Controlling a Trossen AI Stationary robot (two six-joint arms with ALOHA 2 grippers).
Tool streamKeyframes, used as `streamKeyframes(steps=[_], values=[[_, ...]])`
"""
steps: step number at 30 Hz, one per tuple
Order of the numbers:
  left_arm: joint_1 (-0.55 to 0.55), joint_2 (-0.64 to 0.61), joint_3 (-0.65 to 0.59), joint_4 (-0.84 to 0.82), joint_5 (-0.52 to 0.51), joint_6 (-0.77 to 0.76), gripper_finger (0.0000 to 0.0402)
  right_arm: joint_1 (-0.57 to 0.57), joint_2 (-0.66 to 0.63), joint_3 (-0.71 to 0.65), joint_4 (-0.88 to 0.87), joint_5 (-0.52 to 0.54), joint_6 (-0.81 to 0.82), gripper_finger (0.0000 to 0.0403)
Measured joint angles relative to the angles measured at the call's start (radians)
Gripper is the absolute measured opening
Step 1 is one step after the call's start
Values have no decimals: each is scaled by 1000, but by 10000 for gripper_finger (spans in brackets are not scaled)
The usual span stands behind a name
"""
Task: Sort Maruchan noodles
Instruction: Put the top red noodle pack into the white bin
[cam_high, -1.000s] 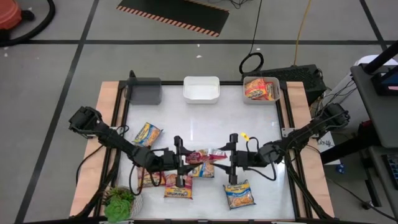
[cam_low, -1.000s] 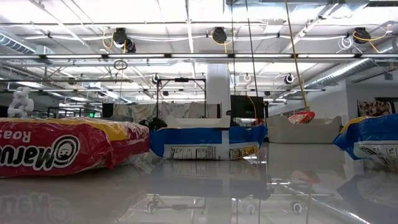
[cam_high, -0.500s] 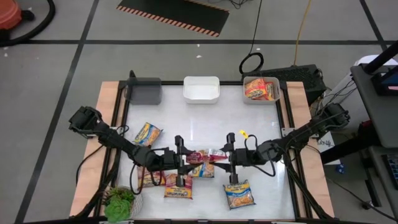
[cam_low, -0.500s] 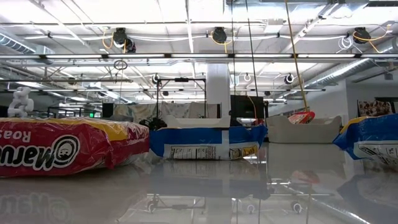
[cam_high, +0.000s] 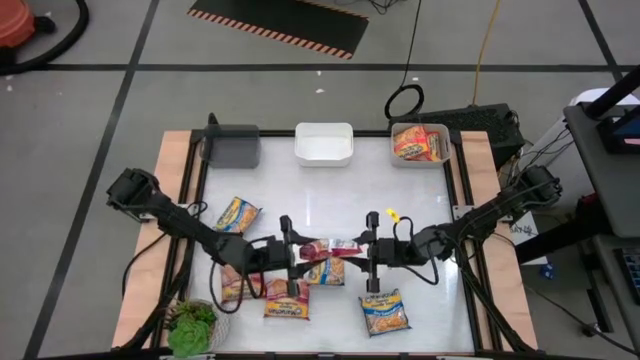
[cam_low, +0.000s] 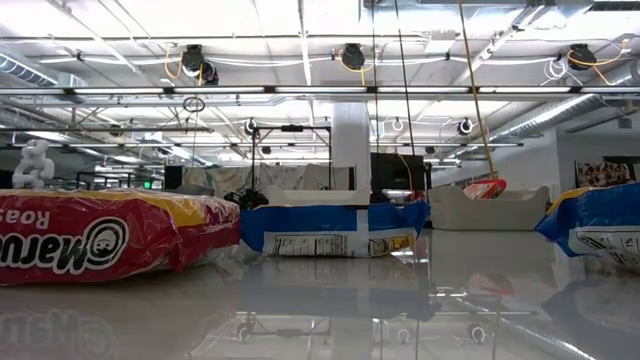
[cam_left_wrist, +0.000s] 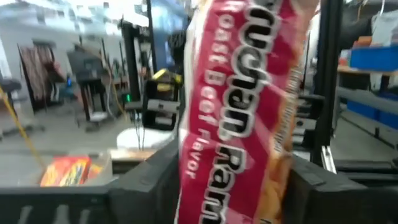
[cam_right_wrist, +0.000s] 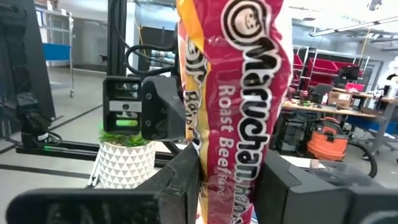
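I have both claws on one red packet (cam_high: 330, 248), a Roast Beef one, held off the table between them at mid-table toward the near side. My left claw (cam_high: 297, 262) has one end and my right claw (cam_high: 362, 263) the other, the two arms facing each other across it. From my left wrist the packet (cam_left_wrist: 249, 106) stands edge-on between my two dark fingers, and my right claw's housing shows just behind it. From my right wrist the same packet (cam_right_wrist: 239, 106) fills the gap between the fingers (cam_right_wrist: 186, 180), pinched narrow, with the left claw's housing beyond it and a plant pot (cam_right_wrist: 124, 165) farther off. More packets lie on the table under and around the handover: one orange-yellow (cam_high: 238, 214) off to the left, one (cam_high: 286, 306) near the front edge left of centre, one (cam_high: 385, 312) in front of my right claw, and others partly hidden under my left arm. At the far edge stand three bins: a grey one (cam_high: 232, 148), a white one (cam_high: 324, 143), and a clear one (cam_high: 420, 144) with orange packets in it. The plant (cam_high: 192, 326) sits at the near left corner.
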Motion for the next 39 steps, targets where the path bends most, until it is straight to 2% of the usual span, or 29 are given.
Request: streamKeyframes(steps=[7,14,18,22,25,33,39], values=[[12,-173,11,-353,-4,-127,274,9,-39,0,-61,66,-13,89],[-18,-314,10,-572,-9,-192,284,17,-106,1,-259,96,63,89],[-39,-353,10,-622,-7,-201,285,14,-128,22,-460,97,186,89],[-47,-354,10,-632,5,-203,285,6,-104,118,-698,92,313,89],[-33,-350,9,-636,40,-209,285,5,-70,181,-798,89,361,89],[-5,-348,9,-726,131,-248,285,-18,-4,245,-849,-64,519,90],[-6,-348,9,-749,152,-248,299,-54,25,247,-892,-118,570,90]])
